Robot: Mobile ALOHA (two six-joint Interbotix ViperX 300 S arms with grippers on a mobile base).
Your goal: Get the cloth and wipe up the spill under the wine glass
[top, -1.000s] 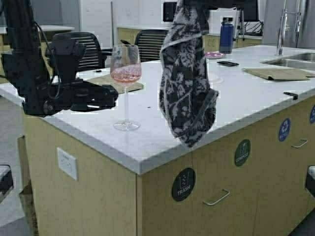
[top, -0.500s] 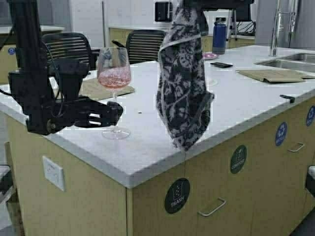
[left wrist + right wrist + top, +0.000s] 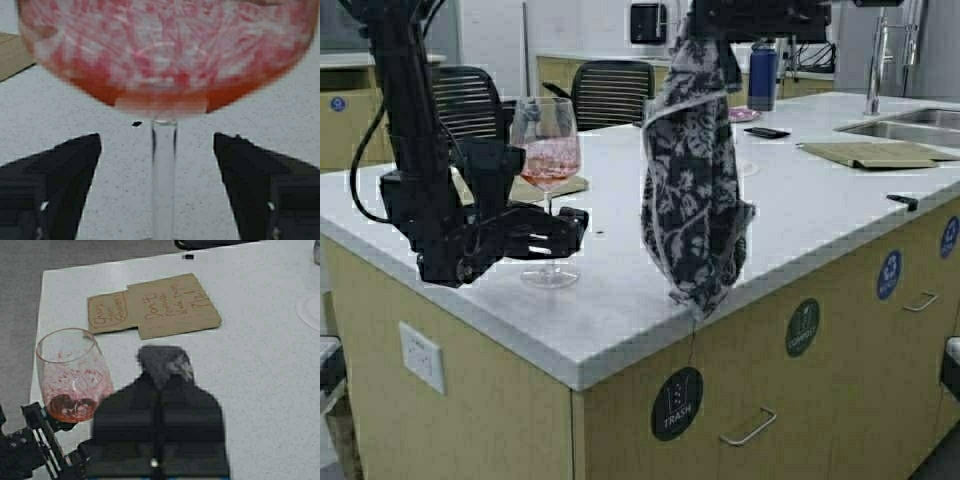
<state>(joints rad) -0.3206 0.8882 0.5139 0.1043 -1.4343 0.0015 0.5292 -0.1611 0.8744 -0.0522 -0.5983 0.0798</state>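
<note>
The wine glass (image 3: 549, 150), clear with a pinkish-red speckled bowl, stands upright on the white counter (image 3: 800, 215) near its left front corner. My left gripper (image 3: 575, 232) is open at the height of the stem, one finger on each side of it without touching; in the left wrist view the stem (image 3: 164, 177) stands between the two black fingers (image 3: 57, 180). My right gripper (image 3: 705, 22) is high up, shut on the dark floral cloth (image 3: 692, 180), which hangs limp over the counter to the right of the glass. The right wrist view shows the glass (image 3: 72, 375) and the pinched cloth (image 3: 165, 365).
Brown cardboard sheets (image 3: 545, 187) lie behind the glass, also in the right wrist view (image 3: 155, 305). More cardboard (image 3: 865, 152), a sink (image 3: 910, 125), a blue bottle (image 3: 761, 76) and a phone (image 3: 772, 131) are at the far right. Office chairs (image 3: 610, 92) stand behind the counter.
The robot has driven closer, so the scene has shifted. My left gripper has come forward round the glass stem. The cloth still hangs from my right gripper.
</note>
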